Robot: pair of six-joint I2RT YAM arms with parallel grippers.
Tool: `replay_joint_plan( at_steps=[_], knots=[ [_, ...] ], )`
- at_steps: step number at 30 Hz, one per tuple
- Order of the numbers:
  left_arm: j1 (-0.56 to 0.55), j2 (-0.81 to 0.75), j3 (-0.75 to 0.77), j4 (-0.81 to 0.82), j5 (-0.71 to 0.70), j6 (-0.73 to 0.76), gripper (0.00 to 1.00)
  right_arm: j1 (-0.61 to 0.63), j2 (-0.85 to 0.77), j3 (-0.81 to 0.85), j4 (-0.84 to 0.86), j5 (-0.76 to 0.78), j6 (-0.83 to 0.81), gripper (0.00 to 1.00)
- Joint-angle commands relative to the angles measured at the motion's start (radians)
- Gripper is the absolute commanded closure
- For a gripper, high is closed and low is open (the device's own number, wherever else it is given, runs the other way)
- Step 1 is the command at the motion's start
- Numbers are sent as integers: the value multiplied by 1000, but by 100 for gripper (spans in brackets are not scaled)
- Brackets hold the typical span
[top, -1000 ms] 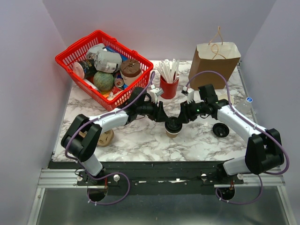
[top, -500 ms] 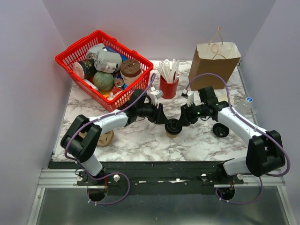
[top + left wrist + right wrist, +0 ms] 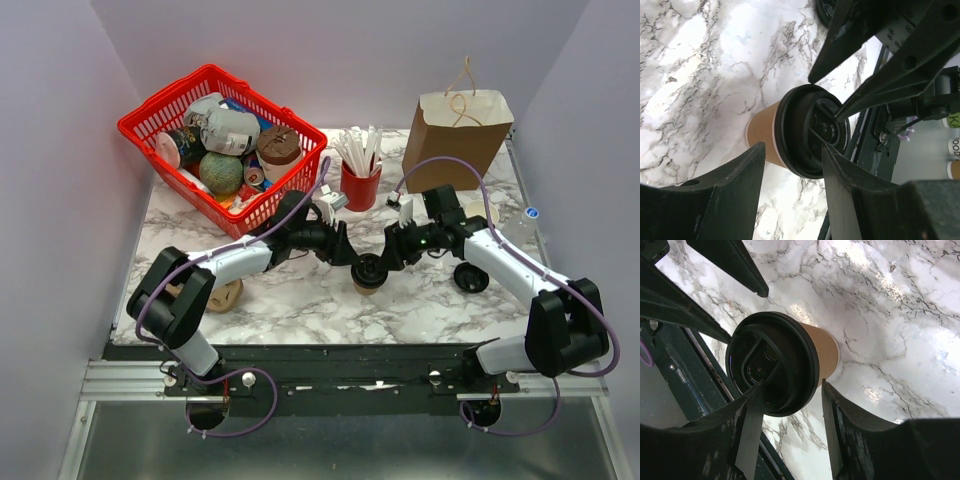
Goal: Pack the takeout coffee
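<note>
The takeout coffee (image 3: 368, 271) stands on the bench (image 3: 300, 300), not yet in the paper bag (image 3: 458, 130). Both arms' jaws are spread around it; whether they pinch it I cannot tell.

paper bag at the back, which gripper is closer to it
Right. The right gripper is at the takeout coffee's right side, in front of and left of the paper bag; the left gripper is on its other side, farther left.

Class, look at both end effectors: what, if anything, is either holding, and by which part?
Cannot be told: the left end effector and right end effector both straddle the takeout coffee at its lidded top, but no firm grip shows.
</note>
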Motion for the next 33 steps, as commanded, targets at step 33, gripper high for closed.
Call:
replay_joint_plan(
  at_steps=[33],
  knots=[
    [66, 21, -50, 84, 35, -71, 44, 7, 67, 79, -42, -99, -42, 28]
  ],
)
